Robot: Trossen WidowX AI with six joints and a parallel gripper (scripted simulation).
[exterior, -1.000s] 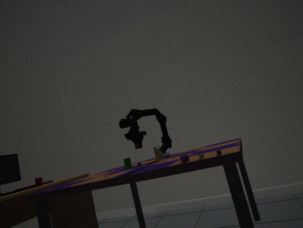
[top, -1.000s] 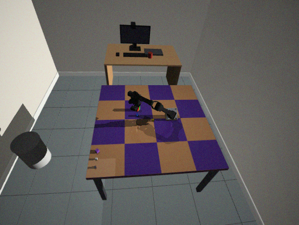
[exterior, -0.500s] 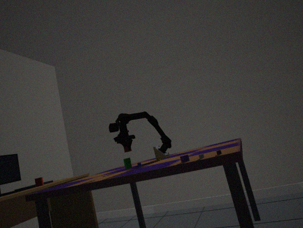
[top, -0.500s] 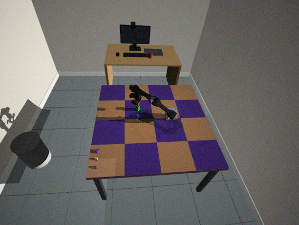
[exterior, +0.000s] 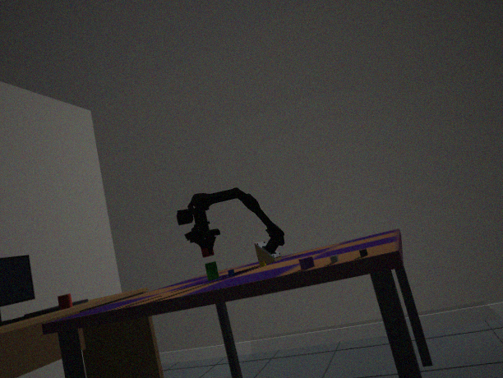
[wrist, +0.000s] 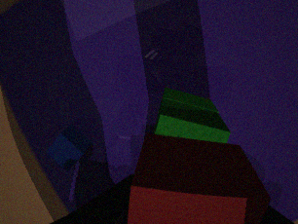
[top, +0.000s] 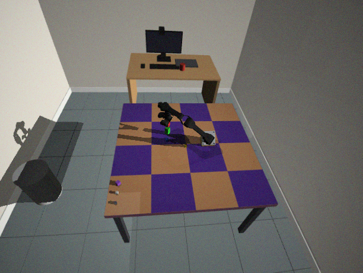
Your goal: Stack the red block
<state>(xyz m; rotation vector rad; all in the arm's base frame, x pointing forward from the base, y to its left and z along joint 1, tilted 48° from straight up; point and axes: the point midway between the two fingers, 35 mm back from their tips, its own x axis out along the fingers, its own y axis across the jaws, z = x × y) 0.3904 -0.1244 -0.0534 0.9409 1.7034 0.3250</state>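
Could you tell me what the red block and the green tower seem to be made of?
Red block: flat, matte, uniform colour, sharp edges; possibly painted wood or plastic. Green tower: same matte, even finish, no grain or gloss visible. The dim light leaves both open.

table [top: 175, 160]: purple/tan checks | block [wrist: 188, 222]: red | tower [top: 167, 130]: green | arm [top: 190, 123]: black

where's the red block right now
In the exterior view the red block is held in the tool, in the air just above the green tower, not touching it.
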